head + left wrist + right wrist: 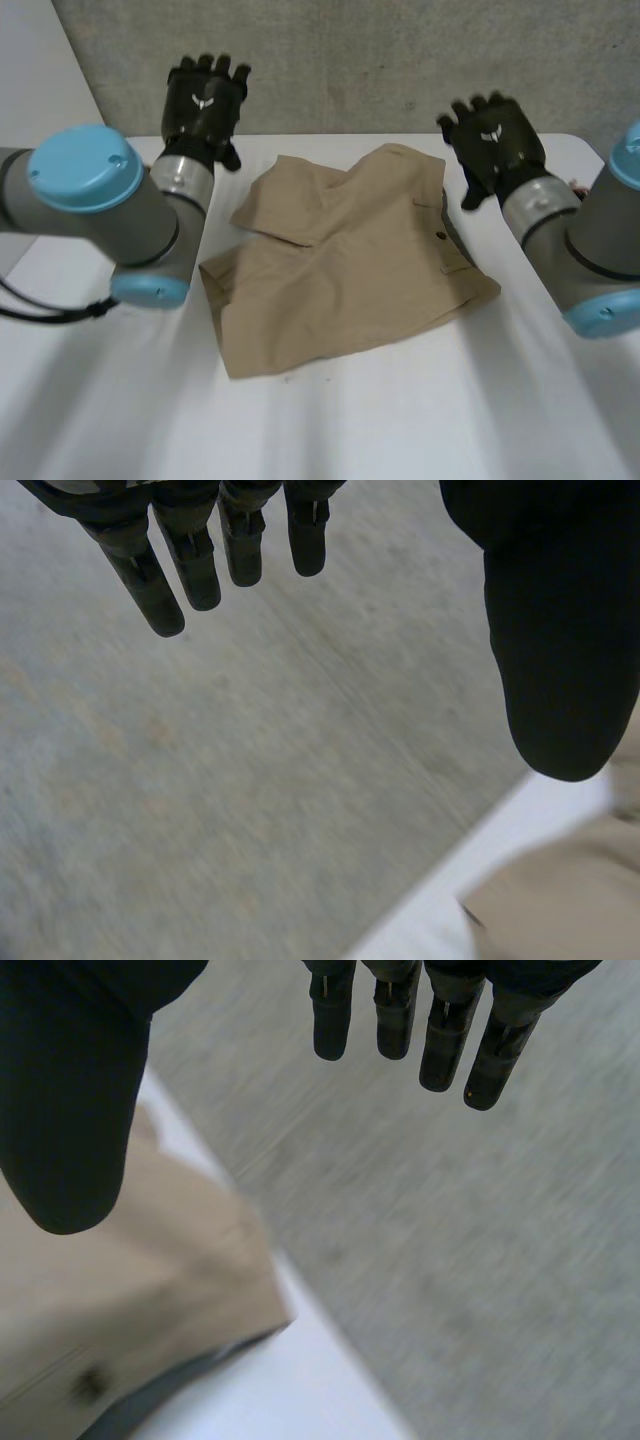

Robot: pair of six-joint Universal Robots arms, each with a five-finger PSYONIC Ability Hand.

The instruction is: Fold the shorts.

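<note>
a: why are your hands up there?
b: your left hand and right hand hover by the far edge, fingers straight, holding nothing, probably to stay clear of the shorts lying in the middle of the surface.
a: room to move?
b: plenty of bare surface on the near side; the shorts' far edge sits between your hands.

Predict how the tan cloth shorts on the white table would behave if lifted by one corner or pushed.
The tan cloth shorts would probably hang limp from a lifted corner: they lie flat, softly creased, one part folded over. Pushed across the white table, they would likely bunch rather than slide whole. Thin fabric suggests they are light.
</note>
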